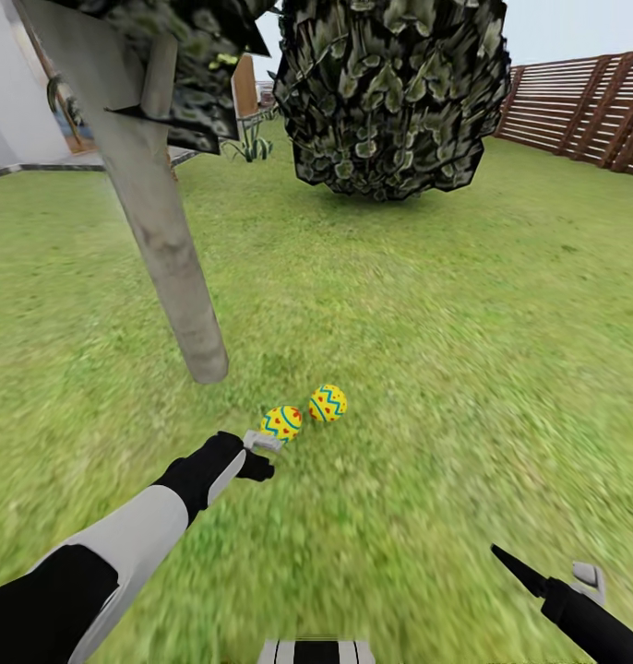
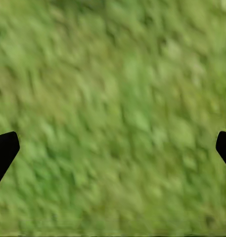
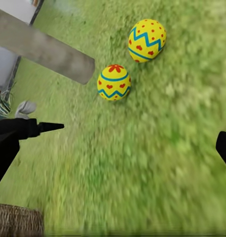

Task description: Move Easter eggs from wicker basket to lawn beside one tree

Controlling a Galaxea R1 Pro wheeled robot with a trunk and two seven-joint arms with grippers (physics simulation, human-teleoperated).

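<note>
Left pincer [image 1: 264, 444] wide open beside two eggs [image 1: 304, 413], trunk [image 1: 173, 267] nr.

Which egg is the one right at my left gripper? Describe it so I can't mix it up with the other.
Start at the pale grey trunk slanting into the lawn; two eggs lie on the grass just past its base. Yours is the egg nearer the left gripper, almost at its tips. The other egg lies beside it, farther from the gripper.

two Easter eggs [image 1: 281, 422] [image 1: 328, 403], one trunk [image 1: 173, 267]
</note>
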